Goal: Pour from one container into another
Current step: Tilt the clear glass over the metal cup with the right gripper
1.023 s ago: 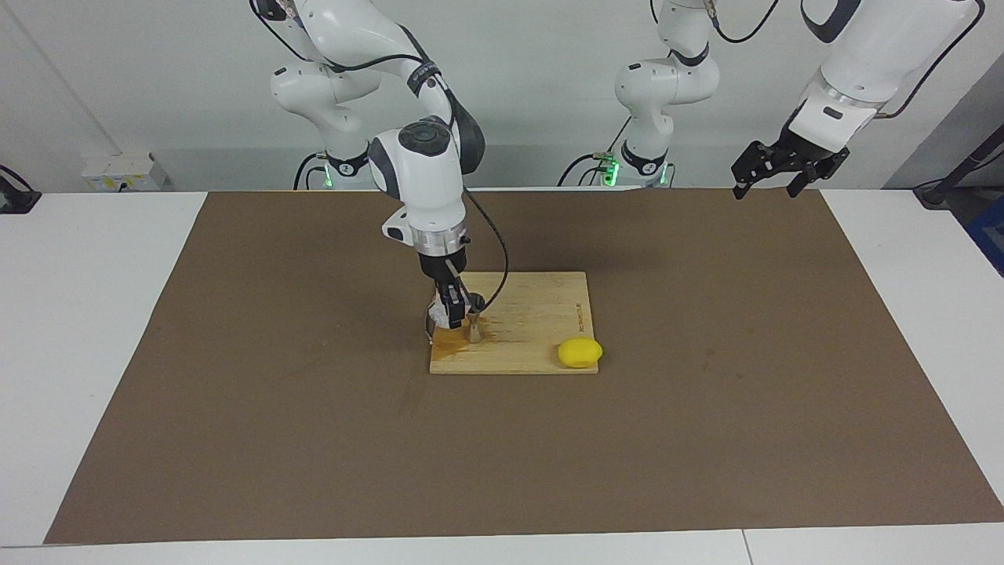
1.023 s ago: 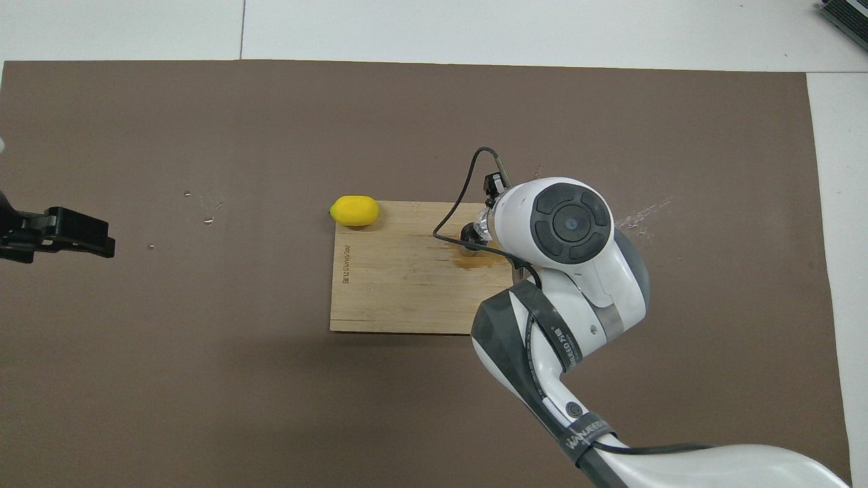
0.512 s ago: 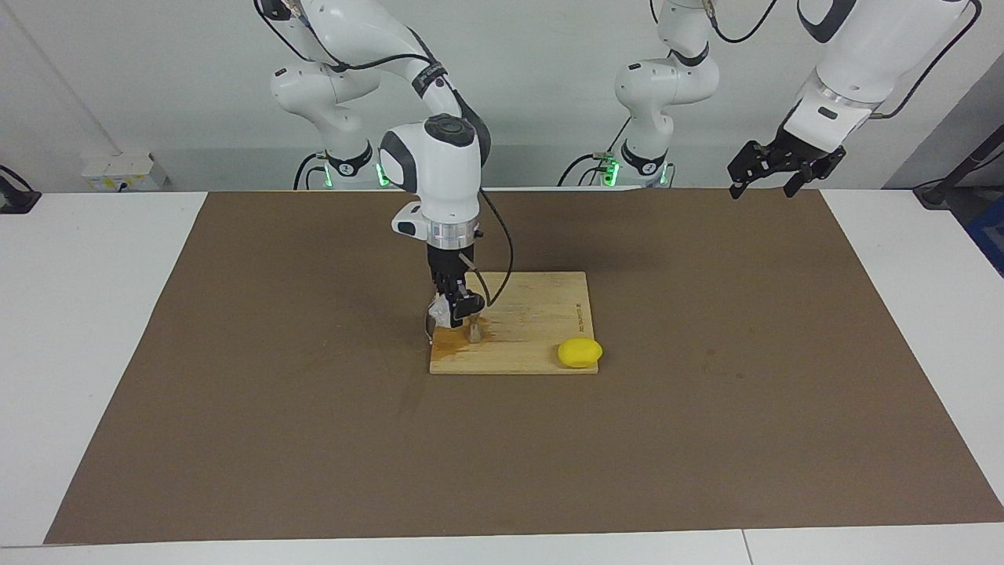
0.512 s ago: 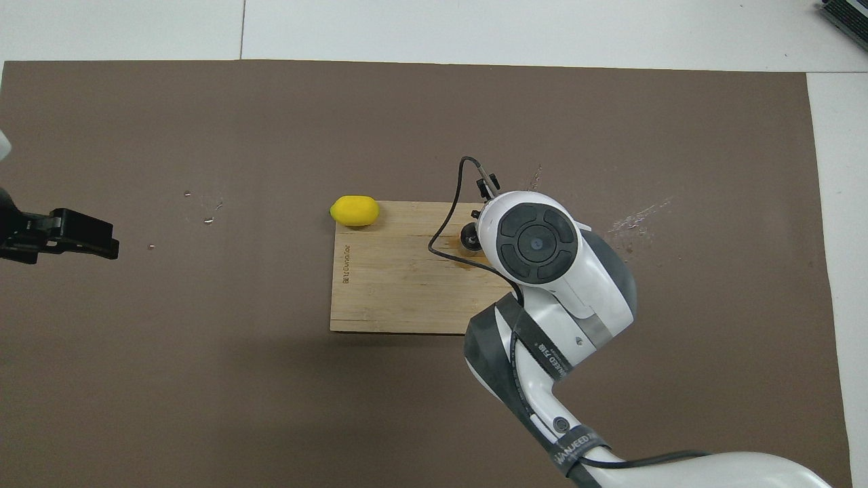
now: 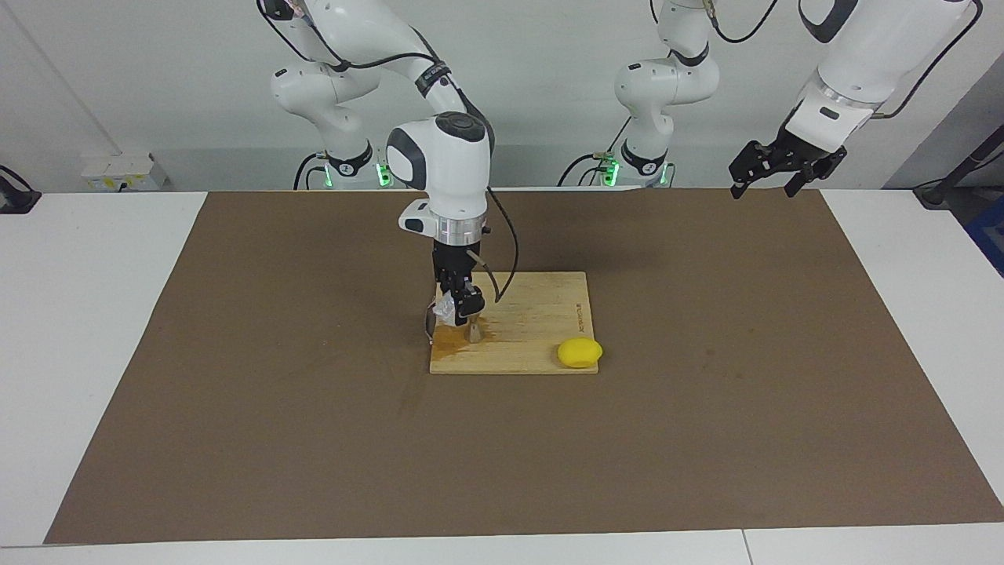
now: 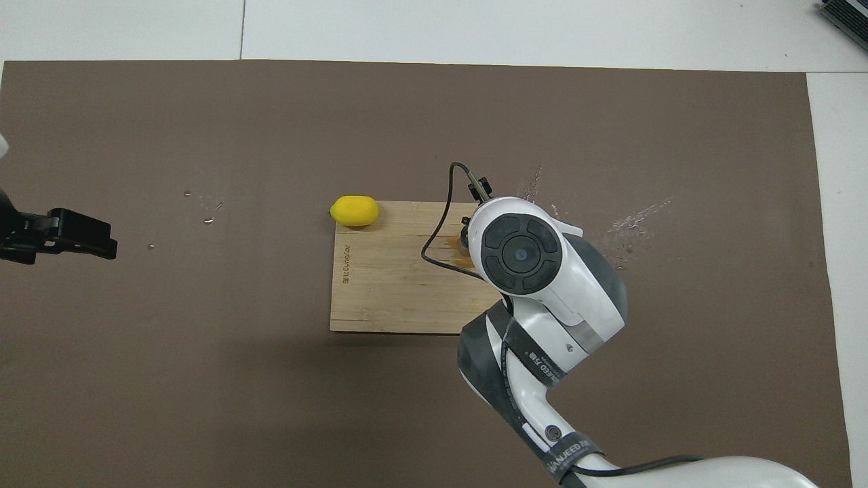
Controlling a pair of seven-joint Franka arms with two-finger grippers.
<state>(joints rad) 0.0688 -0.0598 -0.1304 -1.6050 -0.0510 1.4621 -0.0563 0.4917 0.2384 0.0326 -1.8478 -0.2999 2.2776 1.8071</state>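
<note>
Facing view: clear glass tumbler (image 5: pixel 444 311), tilted

The right arm (image 5: pixel 439 169) stands over the cutting board (image 5: pixel 541 314), its gripper (image 5: pixel 459 308) crowding the corner where the jigger (image 5: pixel 474 333) stands; a lemon (image 5: pixel 580 352) blocks the board's corner toward the left arm's end; the brown mat (image 5: pixel 745 377) lies open all around; the left gripper (image 5: pixel 773 169) hangs over the mat's edge by its own base.

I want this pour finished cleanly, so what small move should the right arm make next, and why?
Probably level the glass tumbler back upright. The right gripper holds it tilted over the jigger, and a wet stain already marks the cutting board beside the jigger.
</note>
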